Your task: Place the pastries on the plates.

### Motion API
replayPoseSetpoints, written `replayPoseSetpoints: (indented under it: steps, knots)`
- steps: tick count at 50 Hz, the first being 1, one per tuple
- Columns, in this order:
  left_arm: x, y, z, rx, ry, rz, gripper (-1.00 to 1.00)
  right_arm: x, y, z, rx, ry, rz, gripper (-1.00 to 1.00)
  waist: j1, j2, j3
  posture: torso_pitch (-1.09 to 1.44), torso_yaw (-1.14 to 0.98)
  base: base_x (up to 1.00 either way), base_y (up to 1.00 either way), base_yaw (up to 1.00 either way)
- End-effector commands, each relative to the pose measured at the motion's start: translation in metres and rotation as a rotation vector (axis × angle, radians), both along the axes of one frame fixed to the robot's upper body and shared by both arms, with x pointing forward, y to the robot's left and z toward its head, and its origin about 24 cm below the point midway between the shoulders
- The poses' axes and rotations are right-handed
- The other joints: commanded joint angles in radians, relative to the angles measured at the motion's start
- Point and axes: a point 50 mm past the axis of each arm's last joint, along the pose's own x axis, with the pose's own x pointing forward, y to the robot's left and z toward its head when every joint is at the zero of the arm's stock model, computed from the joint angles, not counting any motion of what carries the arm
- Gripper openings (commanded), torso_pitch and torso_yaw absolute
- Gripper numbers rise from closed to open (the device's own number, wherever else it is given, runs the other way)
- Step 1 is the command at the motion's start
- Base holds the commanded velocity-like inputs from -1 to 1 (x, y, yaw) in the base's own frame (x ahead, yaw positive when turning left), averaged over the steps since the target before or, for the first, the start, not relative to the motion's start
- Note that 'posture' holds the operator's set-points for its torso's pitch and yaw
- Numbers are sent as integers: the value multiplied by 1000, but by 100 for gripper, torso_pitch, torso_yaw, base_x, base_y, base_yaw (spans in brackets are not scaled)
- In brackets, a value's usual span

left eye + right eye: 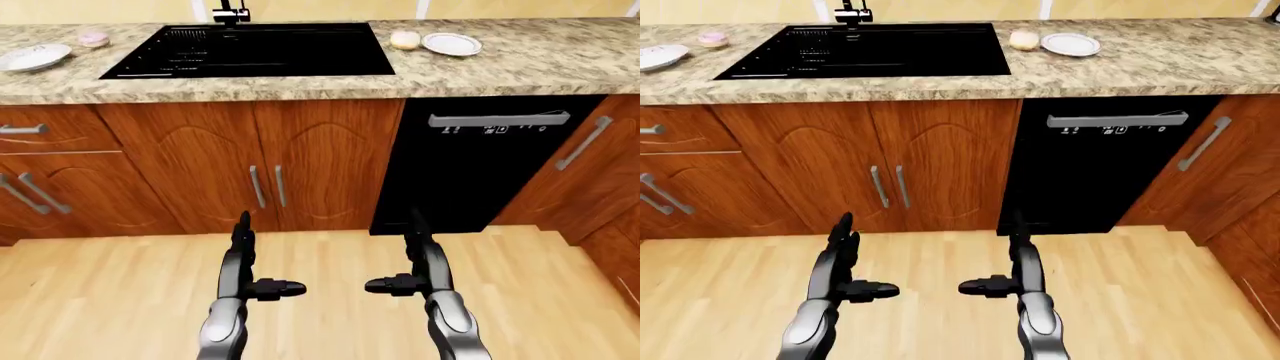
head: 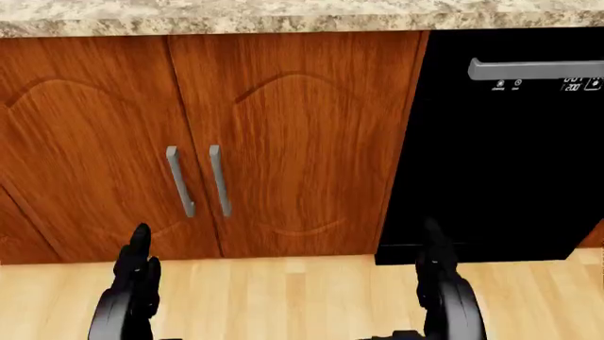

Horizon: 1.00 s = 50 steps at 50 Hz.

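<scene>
A pale round pastry (image 1: 405,39) lies on the granite counter just left of a white plate (image 1: 451,43), right of the sink. At the counter's far left sit a pink pastry (image 1: 93,38) and a second white plate (image 1: 33,57). My left hand (image 1: 250,262) and right hand (image 1: 412,259) hang low over the wooden floor, well short of the counter. Both hands are open, fingers straight up and thumbs pointing inward, with nothing in them.
A black sink (image 1: 255,49) with a faucet (image 1: 230,10) fills the counter's middle. Below are wooden cabinet doors (image 1: 265,165) with metal handles and a black dishwasher (image 1: 480,161) on the right. Drawers (image 1: 30,150) stand at left.
</scene>
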Motion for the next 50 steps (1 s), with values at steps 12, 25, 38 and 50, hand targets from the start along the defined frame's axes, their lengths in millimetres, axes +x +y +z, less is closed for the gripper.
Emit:
replayPoseSetpoints:
  steps: [12, 25, 38, 50]
  knots:
    - [24, 2, 99, 49, -286, -32, 100, 17, 8, 104, -29, -324, 55, 100, 10, -4, -85, 0, 0, 0, 0, 0]
    - [30, 10, 144, 55, -384, 9, 100, 20, 18, 145, -25, -427, 86, 100, -3, 119, -93, 0, 0, 0, 28, 0]
    - [27, 22, 174, 41, -437, 56, 100, 17, 20, 171, -39, -466, 116, 100, -3, -49, -52, 0, 0, 13, 29, 0]
    - [72, 24, 246, 106, -540, 31, 100, 56, 16, 249, -122, -570, 163, 100, -16, 70, -76, 0, 0, 13, 29, 0]
